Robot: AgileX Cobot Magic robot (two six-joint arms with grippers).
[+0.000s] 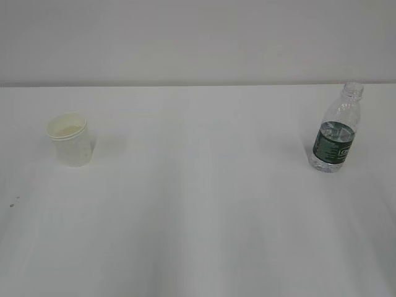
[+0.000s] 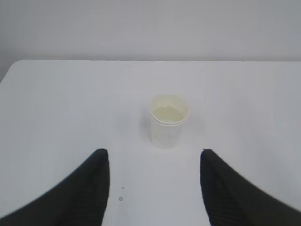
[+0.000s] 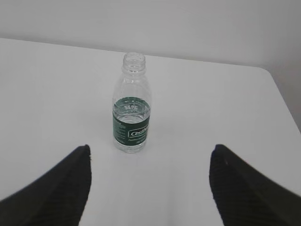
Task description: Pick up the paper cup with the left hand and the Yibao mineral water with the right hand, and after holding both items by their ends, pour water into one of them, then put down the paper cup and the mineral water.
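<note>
The paper cup (image 1: 68, 140) stands near the counter's (image 1: 198, 216) left edge, the Yibao mineral water (image 1: 336, 129) near its right. The left end effector (image 2: 154, 188) and the right end effector (image 3: 149, 188) both gape wide, holding nothing.

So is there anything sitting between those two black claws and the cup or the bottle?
Nothing visible. The left gripper is open with only bare table between it and the paper cup. The open right gripper likewise faces the uncapped Yibao mineral water across bare table.
</note>
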